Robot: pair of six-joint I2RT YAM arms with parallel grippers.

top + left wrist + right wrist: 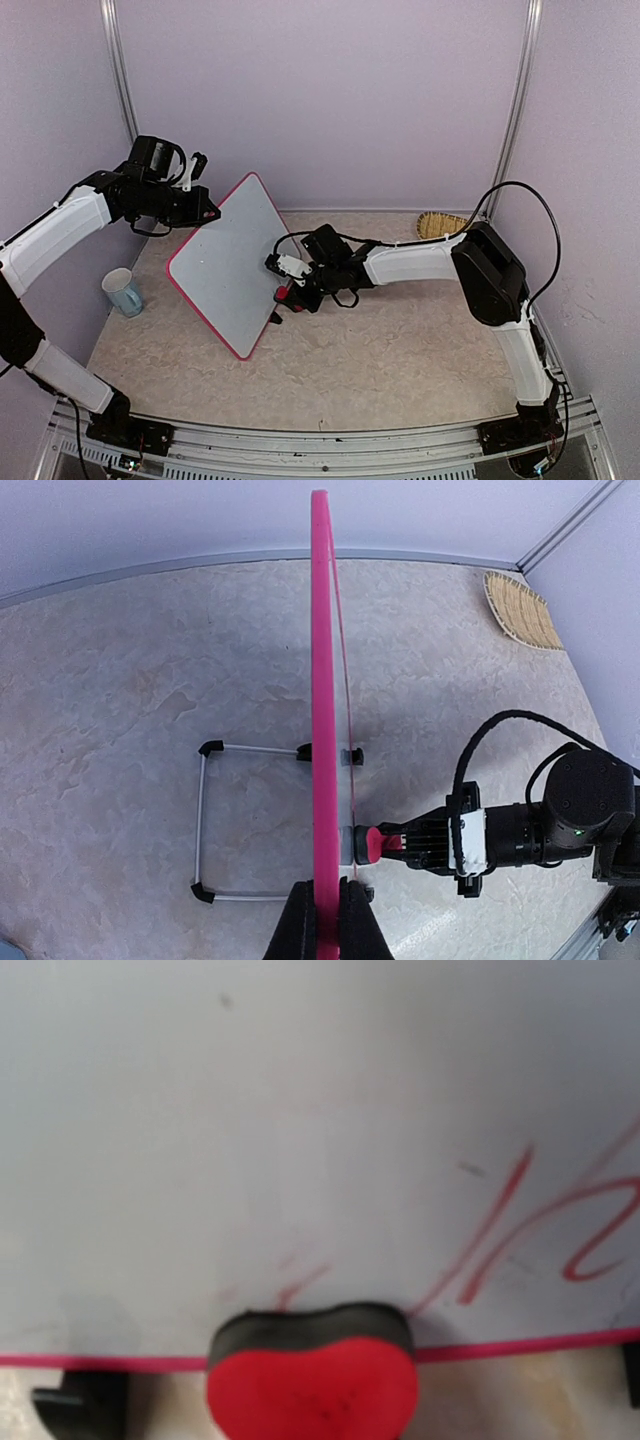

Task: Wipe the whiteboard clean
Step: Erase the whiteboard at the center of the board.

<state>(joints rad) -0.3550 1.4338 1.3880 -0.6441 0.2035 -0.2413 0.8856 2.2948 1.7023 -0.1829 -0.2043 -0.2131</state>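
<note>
The whiteboard (225,265), white with a pink-red frame, stands tilted on the table. My left gripper (205,213) is shut on its upper edge. From the left wrist the board shows edge-on (320,680), with that gripper (322,892) clamped on the frame. A red eraser (285,295) with a black felt face is held in my shut right gripper (293,290) and pressed against the board's low right part. From the right wrist, the eraser (312,1385) touches the white surface (250,1110) just above the bottom frame, and red marker strokes (495,1230) lie to its right. The eraser hides the right fingers there.
A blue and white mug (123,292) stands at the left, near the board's left corner. A woven basket (440,224) lies at the back right by the wall. A wire stand (200,820) props the board from behind. Enclosure walls close three sides.
</note>
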